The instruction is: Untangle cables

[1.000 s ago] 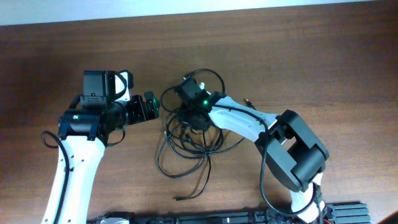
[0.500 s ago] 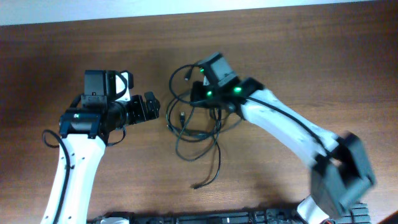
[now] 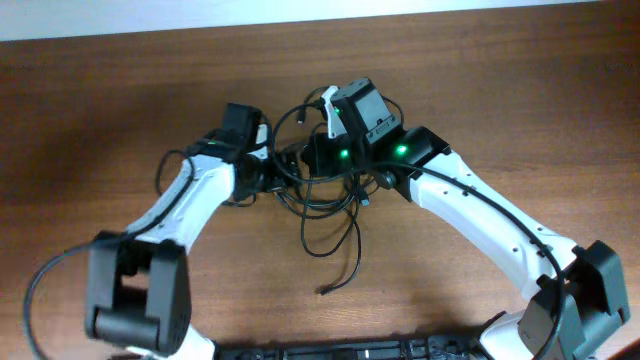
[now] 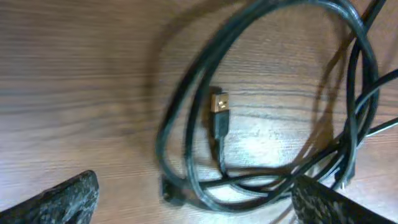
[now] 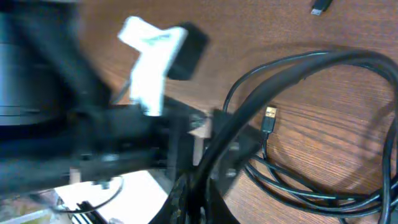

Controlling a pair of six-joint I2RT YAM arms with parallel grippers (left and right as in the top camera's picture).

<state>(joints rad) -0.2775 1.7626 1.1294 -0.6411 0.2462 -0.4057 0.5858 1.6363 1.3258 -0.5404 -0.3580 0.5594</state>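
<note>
Seen from overhead, the cables [image 3: 330, 195] lie in one dark tangle of loops near the middle of the brown desk [image 3: 500, 80], and both arms meet over it. One strand trails out of the tangle toward the near edge. It ends in a loose plug [image 3: 325, 290] lying on the wood, apart from the rest. The left tool [image 3: 275, 172] sits at the tangle's left edge and the right tool [image 3: 312, 158] at its upper part, the two close together. This view does not settle how wide either one stands.

The wrist views do. The left wrist camera shows the left tool's fingers [image 4: 68, 199] spread wide, one at each bottom corner of its picture, low over the desk. A doubled loop of cord lies flat beneath them. Inside that loop rests a gold-tipped plug [image 4: 219, 102], whose cord runs down to a bundle of strands crossing between the fingers.

The right wrist camera's picture is blurred. It shows the right tool closed tight at the bottom edge, with a dark strand running up out of it, so it is holding one of the cables. Beyond lie wide loops and a gold-tipped plug on the desk. The left arm [image 5: 152, 56] looms at the left, and a further plug end [image 5: 320, 7] lies at the top edge.
</note>
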